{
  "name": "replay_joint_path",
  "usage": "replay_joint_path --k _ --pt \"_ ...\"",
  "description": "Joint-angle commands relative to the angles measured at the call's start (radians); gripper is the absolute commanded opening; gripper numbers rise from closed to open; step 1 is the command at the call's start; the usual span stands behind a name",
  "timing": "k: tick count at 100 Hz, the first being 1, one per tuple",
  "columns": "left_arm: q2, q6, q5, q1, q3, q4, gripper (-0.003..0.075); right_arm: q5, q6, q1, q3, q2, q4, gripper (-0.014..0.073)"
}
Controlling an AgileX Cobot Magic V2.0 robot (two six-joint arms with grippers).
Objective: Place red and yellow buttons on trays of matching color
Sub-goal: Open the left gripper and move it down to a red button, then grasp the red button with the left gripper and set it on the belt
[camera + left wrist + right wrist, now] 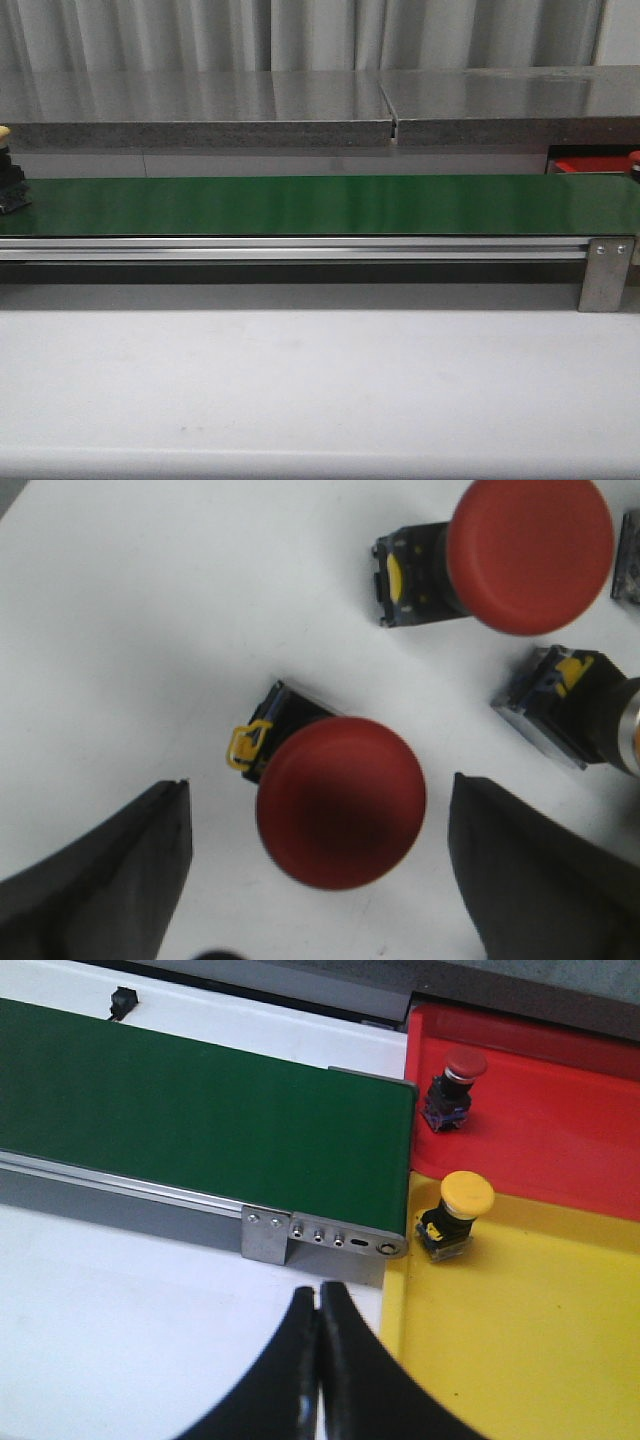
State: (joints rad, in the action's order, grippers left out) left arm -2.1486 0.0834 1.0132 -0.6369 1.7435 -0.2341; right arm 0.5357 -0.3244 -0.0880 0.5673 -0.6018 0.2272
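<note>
Left gripper (pixel 318 870) jaws wide, a red button (pixel 340 802) lying between them on the bench (pixel 150 630). Right gripper (pixel 319 1305) jaws closed, empty, near the yellow tray (pixel 520 1360).

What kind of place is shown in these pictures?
Probably a lab or workshop sorting bench: a green conveyor belt crosses a white table, with a red tray and a yellow tray at its end, each holding a push button.
</note>
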Motion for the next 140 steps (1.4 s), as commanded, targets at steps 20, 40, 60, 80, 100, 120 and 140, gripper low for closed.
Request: replay_joint_path --k 20,40,60,80,100,120,140 --pt "0.031 -0.008 -0.065 0.013 0.035 -0.021 0.044 -0.065 -0.006 0.0 0.027 0.006 0.004 -0.0118" --pt "0.031 -0.008 -0.083 0.013 0.035 -0.021 0.0273 -0.065 -0.006 0.0 0.027 0.006 0.004 -0.0118" --pt "0.041 -0.006 -0.085 0.013 0.035 -0.021 0.023 -0.065 -0.006 0.0 0.027 0.006 0.004 -0.0118" --pt "0.118 0.012 -0.075 0.025 0.033 -0.02 0.023 -0.065 -0.006 0.0 0.027 0.006 0.004 -0.0118" --pt "0.209 0.03 -0.073 0.056 0.021 -0.023 0.023 -0.065 -0.006 0.0 0.027 0.006 0.004 -0.0118" --pt "0.283 0.034 -0.049 0.1 0.021 -0.028 0.023 -0.065 -0.006 0.0 0.027 0.006 0.004 -0.0118" --pt "0.3 0.034 -0.038 0.18 0.021 -0.039 0.023 -0.065 -0.006 0.0 0.027 0.006 0.004 -0.0118"
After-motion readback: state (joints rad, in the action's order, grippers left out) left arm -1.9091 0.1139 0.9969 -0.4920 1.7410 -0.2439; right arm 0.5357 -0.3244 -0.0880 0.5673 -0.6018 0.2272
